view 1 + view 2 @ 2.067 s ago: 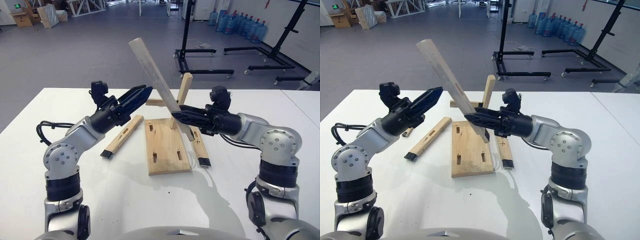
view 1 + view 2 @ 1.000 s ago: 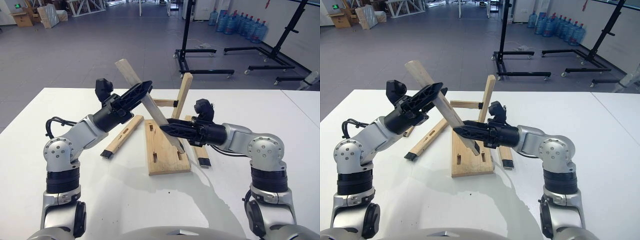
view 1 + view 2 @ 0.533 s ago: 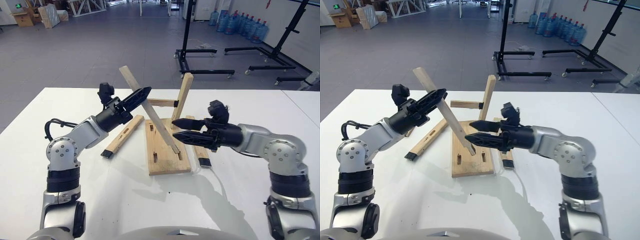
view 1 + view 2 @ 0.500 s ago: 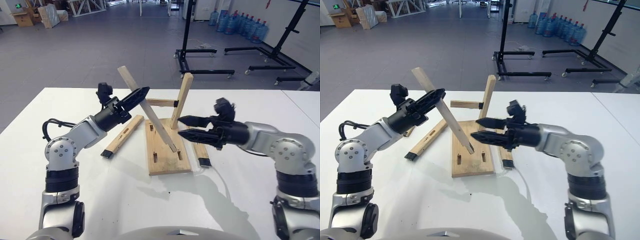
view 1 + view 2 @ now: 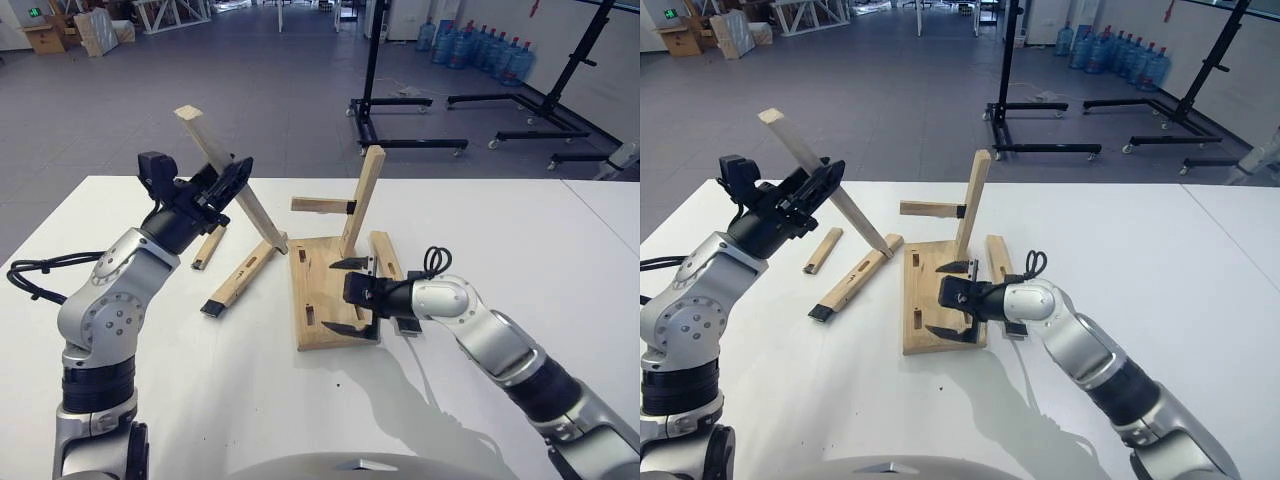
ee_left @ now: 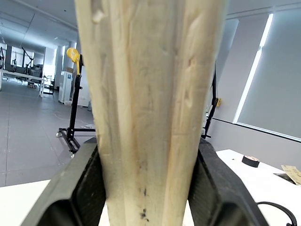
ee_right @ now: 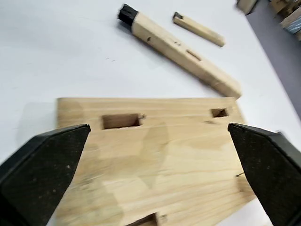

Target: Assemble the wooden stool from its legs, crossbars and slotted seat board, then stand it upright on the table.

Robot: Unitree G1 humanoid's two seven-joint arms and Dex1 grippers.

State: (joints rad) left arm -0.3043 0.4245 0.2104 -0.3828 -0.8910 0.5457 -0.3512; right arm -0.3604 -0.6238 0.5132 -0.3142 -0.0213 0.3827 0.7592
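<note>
At the middle of the white table (image 5: 500,230) I see the slotted seat board (image 5: 325,285) lying flat, its long side running near to far, with several slots open. A first leg (image 5: 362,200) stands in a slot at the board's far right corner, its top tilted toward the right. A crossbar (image 5: 318,205) sticks out of it to the left, above the table. My right gripper (image 5: 330,297) sits low over the near right part of the board, jaws spread wide with nothing between them. In the right wrist view its black fingers (image 7: 42,160) frame the bare wood. Just right of the board a second leg (image 5: 383,250) lies flat, black cap at its near end. Left of the board a third leg (image 5: 240,275) lies at an angle, also with its cap at the near end, and farther left a short crossbar (image 5: 208,248) lies by itself. My left gripper (image 5: 232,178) is raised over the far left of the table, clamped on a fourth leg (image 5: 200,130). That leg slants from upper left down toward the board's far left corner. I cannot tell whether its lower end touches the third leg or the table. The left wrist view shows the wood squeezed between two black pads (image 6: 80,188).
</note>
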